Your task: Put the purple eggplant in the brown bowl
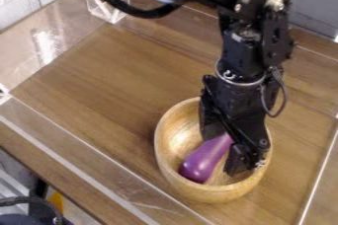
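Camera view shows the glossy purple toy eggplant lying inside the round light-brown wooden bowl on the desk, beside the spread, empty claw, which could snag it when lifting.

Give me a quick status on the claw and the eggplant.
Claw open, pointing down inside the bowl. Eggplant lying in the bowl, beside the claw's fingers. Nothing else in the way.
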Tool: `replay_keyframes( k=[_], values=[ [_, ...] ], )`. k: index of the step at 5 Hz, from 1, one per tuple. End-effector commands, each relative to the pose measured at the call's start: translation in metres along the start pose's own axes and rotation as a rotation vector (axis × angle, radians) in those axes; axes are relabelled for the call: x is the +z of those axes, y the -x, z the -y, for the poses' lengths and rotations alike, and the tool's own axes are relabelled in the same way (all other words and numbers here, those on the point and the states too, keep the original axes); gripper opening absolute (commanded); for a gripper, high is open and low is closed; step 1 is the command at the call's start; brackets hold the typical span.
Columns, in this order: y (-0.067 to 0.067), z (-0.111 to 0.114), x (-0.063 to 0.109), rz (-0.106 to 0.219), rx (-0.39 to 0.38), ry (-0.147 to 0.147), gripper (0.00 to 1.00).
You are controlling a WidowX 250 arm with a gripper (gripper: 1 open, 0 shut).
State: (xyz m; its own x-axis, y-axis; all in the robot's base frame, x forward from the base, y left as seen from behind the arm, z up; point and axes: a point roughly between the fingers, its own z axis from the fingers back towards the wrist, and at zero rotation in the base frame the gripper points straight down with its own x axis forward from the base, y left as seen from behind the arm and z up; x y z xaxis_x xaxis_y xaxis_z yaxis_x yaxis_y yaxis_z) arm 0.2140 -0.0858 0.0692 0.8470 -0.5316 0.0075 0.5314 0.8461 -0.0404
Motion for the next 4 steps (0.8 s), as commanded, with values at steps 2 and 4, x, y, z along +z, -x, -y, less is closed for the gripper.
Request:
replay_keyframes(
  k=[2,4],
  values=[
    [-0.0009,-0.0058,0.0063,0.022,0.021,-0.007,1.0],
    [0.0011,-0.0091,0.0053,0.016,0.035,-0.006,0.0]
  ],
)
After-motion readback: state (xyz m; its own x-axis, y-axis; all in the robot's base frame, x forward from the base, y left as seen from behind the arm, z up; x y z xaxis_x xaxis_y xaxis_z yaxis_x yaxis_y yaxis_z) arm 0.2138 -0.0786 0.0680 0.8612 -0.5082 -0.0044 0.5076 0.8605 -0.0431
